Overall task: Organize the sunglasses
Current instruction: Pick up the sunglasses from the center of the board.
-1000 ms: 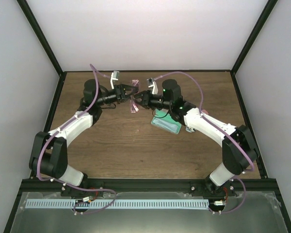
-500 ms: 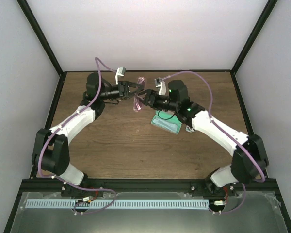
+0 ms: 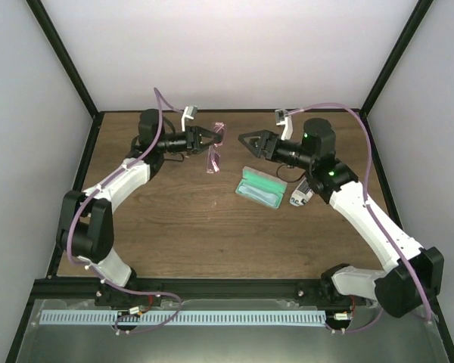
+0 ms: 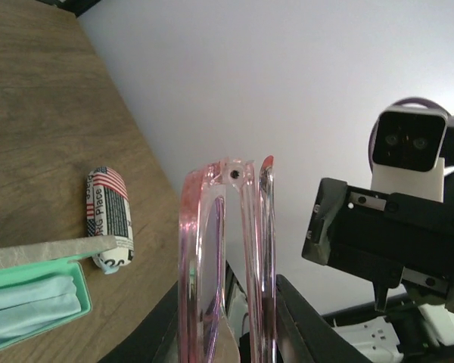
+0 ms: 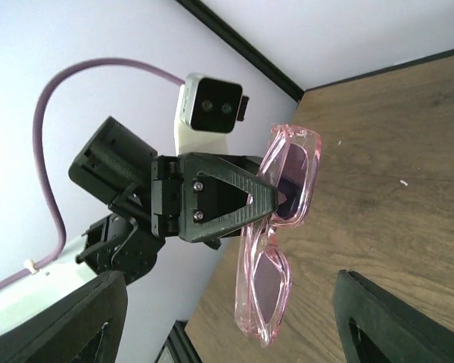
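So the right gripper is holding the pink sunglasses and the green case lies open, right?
No, the left gripper holds the pink sunglasses; the right gripper is open and empty, as the right wrist view shows. The green case does lie open.

We lose the lower part of the sunglasses (image 4: 250,257) below the left wrist view's bottom edge, and the green case (image 4: 82,291) runs off its left edge. The right gripper (image 3: 247,144) has its fingers (image 5: 76,318) clipped at the bottom of its own view.
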Controlling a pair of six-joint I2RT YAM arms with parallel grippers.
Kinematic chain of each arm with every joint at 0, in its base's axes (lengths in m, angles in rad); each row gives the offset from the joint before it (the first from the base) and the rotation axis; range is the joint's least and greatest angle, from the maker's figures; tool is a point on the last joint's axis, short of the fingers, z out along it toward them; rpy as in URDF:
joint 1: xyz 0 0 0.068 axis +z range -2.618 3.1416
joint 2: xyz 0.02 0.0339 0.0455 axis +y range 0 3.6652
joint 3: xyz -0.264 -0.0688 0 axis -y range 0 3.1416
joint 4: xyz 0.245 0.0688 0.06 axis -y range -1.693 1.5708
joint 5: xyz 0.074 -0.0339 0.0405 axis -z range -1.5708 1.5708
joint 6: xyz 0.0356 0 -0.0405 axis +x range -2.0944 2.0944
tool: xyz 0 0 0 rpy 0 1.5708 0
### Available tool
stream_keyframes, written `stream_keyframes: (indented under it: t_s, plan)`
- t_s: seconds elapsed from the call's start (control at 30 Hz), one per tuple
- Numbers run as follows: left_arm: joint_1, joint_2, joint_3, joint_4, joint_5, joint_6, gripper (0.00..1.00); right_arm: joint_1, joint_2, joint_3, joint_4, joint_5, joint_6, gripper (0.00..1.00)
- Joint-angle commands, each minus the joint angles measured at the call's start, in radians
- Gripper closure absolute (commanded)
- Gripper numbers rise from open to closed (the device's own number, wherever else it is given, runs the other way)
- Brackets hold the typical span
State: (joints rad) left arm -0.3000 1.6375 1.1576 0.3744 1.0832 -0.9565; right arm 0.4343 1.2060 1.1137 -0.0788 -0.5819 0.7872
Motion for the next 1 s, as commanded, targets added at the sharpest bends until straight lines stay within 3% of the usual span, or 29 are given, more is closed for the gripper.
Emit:
stream_keyframes:
  t_s: [0.0, 0.2, 0.4, 0.83, 0.97]
  plan:
    - [-0.014, 0.003, 0.040, -0.044, 0.083, 0.092, 0.75, -0.002, 0.048, 0.063, -0.035, -0.081, -0.058, 0.23]
    - [-0.043, -0.010, 0.133, -0.298, 0.177, 0.351, 0.75, -0.022, 0.116, 0.113, -0.045, -0.137, -0.085, 0.24]
    - [-0.079, -0.018, 0.162, -0.408, 0.236, 0.470, 0.74, -0.026, 0.167, 0.152, -0.057, -0.212, -0.120, 0.29]
    - [-0.136, 0.004, 0.220, -0.525, 0.296, 0.576, 0.73, -0.026, 0.179, 0.143, -0.027, -0.310, -0.125, 0.50]
    - [-0.144, 0.016, 0.233, -0.538, 0.300, 0.587, 0.72, -0.026, 0.173, 0.135, -0.030, -0.323, -0.126, 0.63]
